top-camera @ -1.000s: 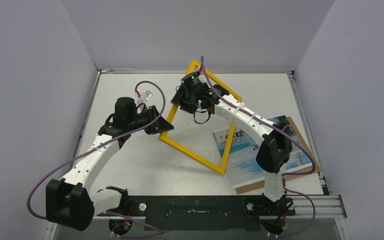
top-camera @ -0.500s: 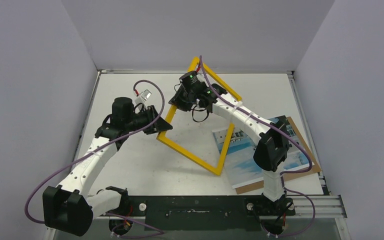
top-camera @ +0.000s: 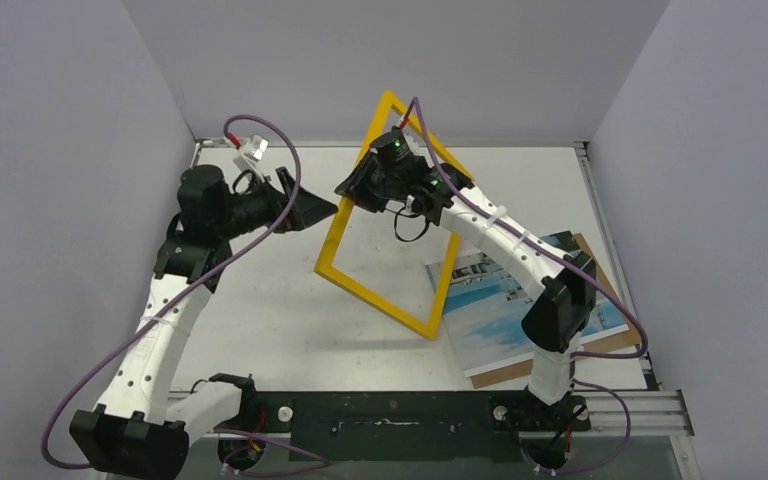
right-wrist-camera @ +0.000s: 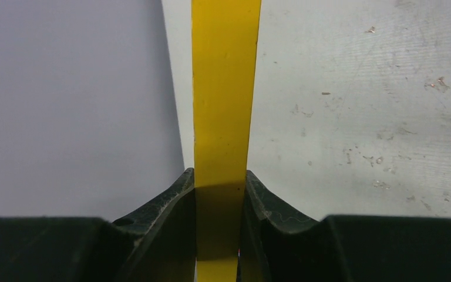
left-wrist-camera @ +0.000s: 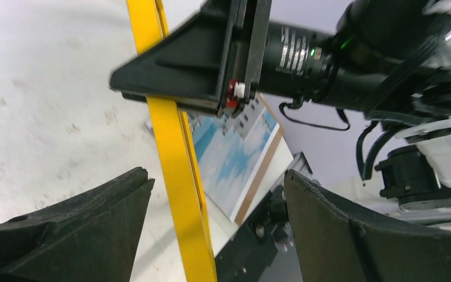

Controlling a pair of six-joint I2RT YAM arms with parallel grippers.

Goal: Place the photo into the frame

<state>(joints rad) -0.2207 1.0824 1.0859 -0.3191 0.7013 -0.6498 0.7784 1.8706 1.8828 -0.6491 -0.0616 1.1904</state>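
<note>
The yellow frame (top-camera: 370,300) hangs tilted in the air over the table's middle, its top corner raised toward the back wall. My right gripper (top-camera: 352,192) is shut on the upper left bar; in the right wrist view both fingers of this gripper (right-wrist-camera: 220,182) press the yellow bar (right-wrist-camera: 223,88). My left gripper (top-camera: 325,208) is open just left of that bar. In the left wrist view the frame's bar (left-wrist-camera: 176,176) passes between the spread fingers of this gripper (left-wrist-camera: 217,182) without touching them. The photo (top-camera: 490,300), blue sky side up, lies at the right.
The photo rests on a brown backing board (top-camera: 505,373) near the table's right front edge; the board's brown strip (left-wrist-camera: 258,182) also shows in the left wrist view. Purple cables loop over both arms. Grey walls close the table on three sides.
My left gripper has opened, let go of the frame's left bar and risen toward the back left. The right gripper has lifted the frame, tipping it more upright.
</note>
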